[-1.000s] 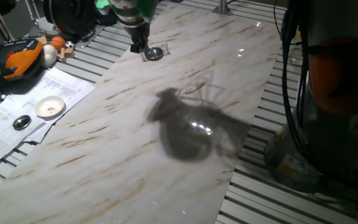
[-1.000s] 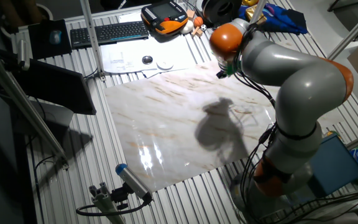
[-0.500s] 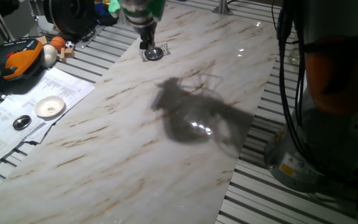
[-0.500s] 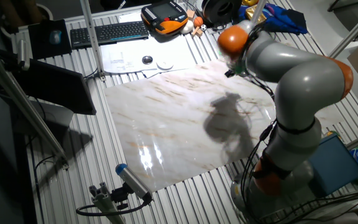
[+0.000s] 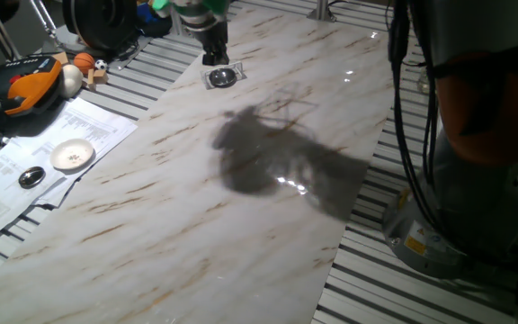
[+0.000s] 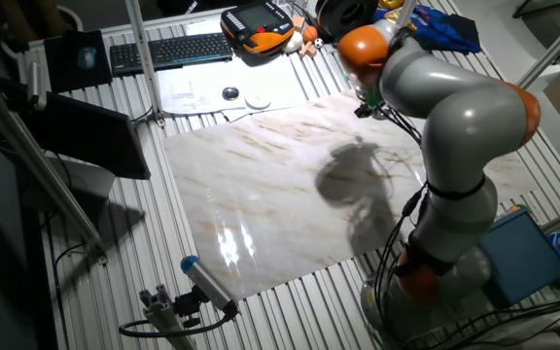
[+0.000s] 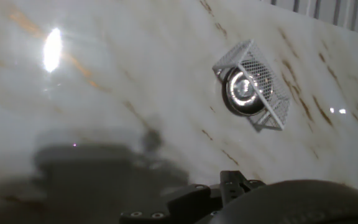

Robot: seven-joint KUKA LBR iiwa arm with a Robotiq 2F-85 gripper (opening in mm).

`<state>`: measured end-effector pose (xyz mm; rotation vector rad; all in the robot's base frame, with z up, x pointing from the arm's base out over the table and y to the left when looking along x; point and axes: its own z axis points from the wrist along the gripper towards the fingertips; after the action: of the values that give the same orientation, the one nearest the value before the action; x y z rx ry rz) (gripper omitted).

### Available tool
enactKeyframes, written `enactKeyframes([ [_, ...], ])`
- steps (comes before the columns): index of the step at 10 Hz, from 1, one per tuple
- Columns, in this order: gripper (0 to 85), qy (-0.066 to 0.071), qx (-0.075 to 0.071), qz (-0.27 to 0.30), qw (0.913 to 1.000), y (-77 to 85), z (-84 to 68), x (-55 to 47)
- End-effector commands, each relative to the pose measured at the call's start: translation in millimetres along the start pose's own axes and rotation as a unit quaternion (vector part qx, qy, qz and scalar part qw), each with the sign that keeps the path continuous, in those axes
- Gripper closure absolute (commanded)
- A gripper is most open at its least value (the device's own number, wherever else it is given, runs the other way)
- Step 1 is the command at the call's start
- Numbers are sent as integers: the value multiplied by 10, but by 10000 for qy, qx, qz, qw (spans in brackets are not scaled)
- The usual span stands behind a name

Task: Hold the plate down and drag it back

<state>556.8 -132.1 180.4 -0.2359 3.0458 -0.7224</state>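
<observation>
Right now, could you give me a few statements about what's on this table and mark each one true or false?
1. The plate lies on the marble slab. True.
2. The plate sits inside a rectangular white mesh frame. True.
3. The gripper has lifted the plate into the air. False: the plate lies flat on the slab.
4. The white saucer sits on the marble. False: it rests on papers beside the slab.
5. An orange ball lies off the slab. True.
</observation>
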Motion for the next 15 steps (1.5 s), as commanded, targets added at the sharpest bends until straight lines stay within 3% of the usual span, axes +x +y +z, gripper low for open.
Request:
enactKeyframes([
  [1,850,-10,141,91,9999,0,-1,0],
  [2,850,-56,278,176,9994,0,-1,0],
  [3,850,-227,468,199,9984,0,-1,0],
  [4,850,-400,518,219,9976,0,-1,0],
  [5,850,-482,529,192,9973,0,-1,0],
  [7,850,-546,461,44,9974,-23,28,-12],
  [10,850,-627,299,-124,9975,-155,320,-90],
  [13,850,-630,171,-263,9975,-258,539,-246],
  [15,850,-731,125,-340,9967,-350,708,-378],
])
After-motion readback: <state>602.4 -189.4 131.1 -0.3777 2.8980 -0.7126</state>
